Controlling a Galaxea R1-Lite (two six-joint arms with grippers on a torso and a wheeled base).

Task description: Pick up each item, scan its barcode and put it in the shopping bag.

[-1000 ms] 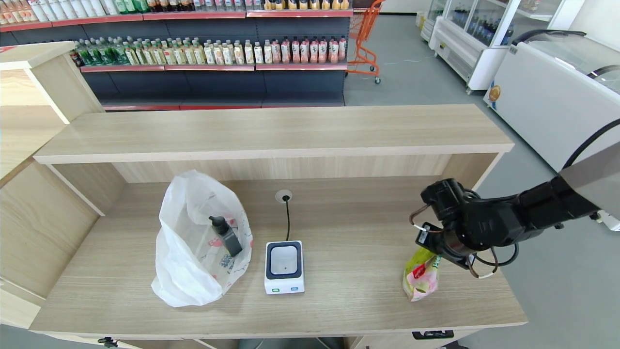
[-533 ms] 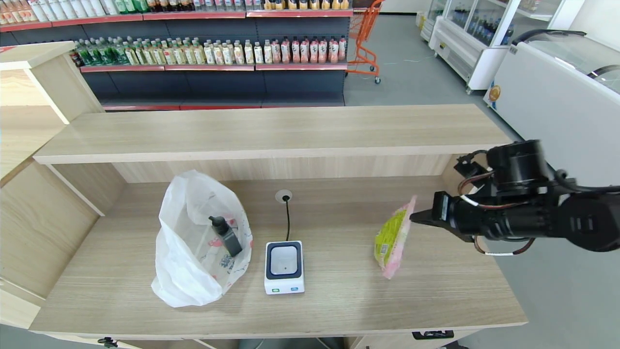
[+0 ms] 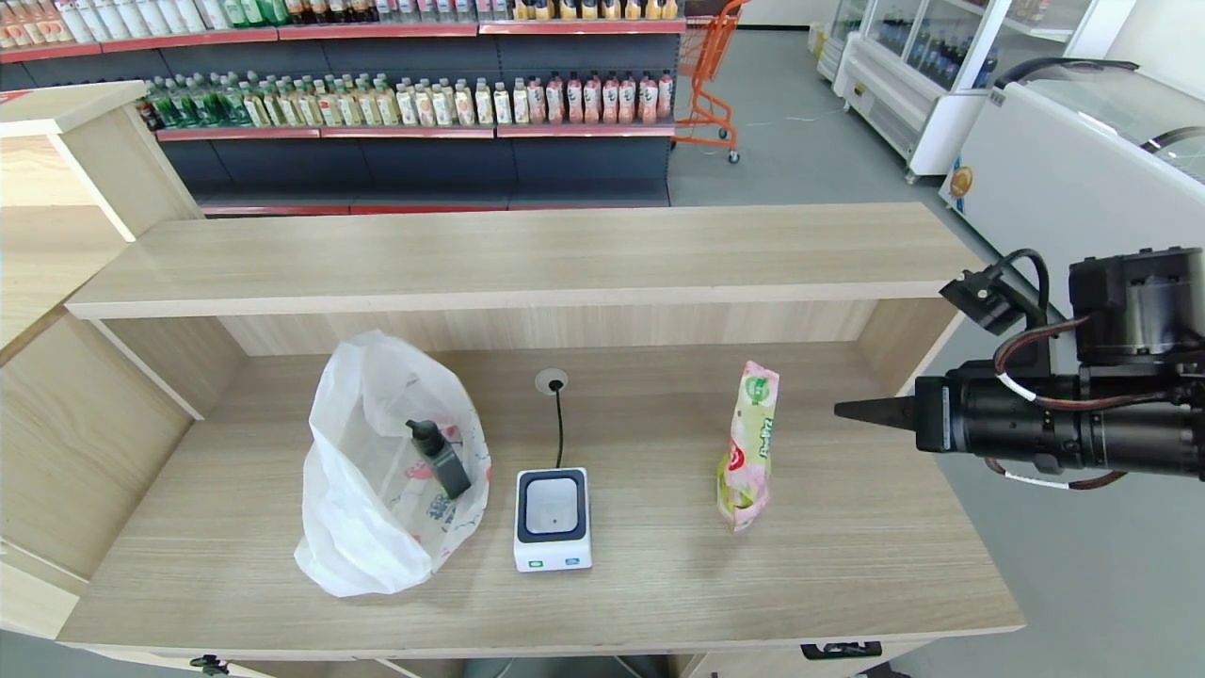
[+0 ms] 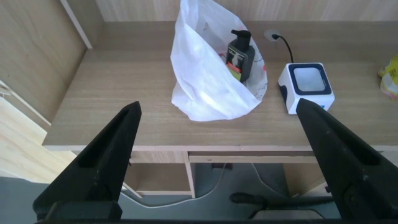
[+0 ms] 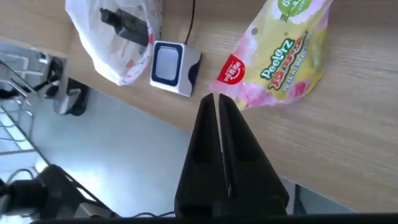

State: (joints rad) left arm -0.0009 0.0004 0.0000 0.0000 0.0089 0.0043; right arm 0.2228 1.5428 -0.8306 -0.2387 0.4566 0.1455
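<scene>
A yellow-green and pink snack pouch [image 3: 748,447] is upright over the counter [image 3: 659,584], to the right of the white barcode scanner [image 3: 553,518]. My right gripper [image 3: 840,411] hovers to the pouch's right, shut and empty, with a gap between them. The right wrist view has the shut fingers [image 5: 216,124] pointing at the pouch [image 5: 286,56]. A white shopping bag [image 3: 377,490] left of the scanner holds a black pump bottle [image 3: 440,459]. My left gripper [image 4: 219,106] hangs open, high above the counter's front edge, near the bag [image 4: 205,81].
The scanner's black cable [image 3: 559,414] runs back to a hole in the counter. A raised shelf [image 3: 527,254] borders the back and wooden side walls [image 3: 85,443] close off the left. Store shelves and freezers stand behind.
The right gripper lifted the pouch from the counter's right front and swung it left. The pouch has left the fingers, and the gripper has drawn back to the right.
</scene>
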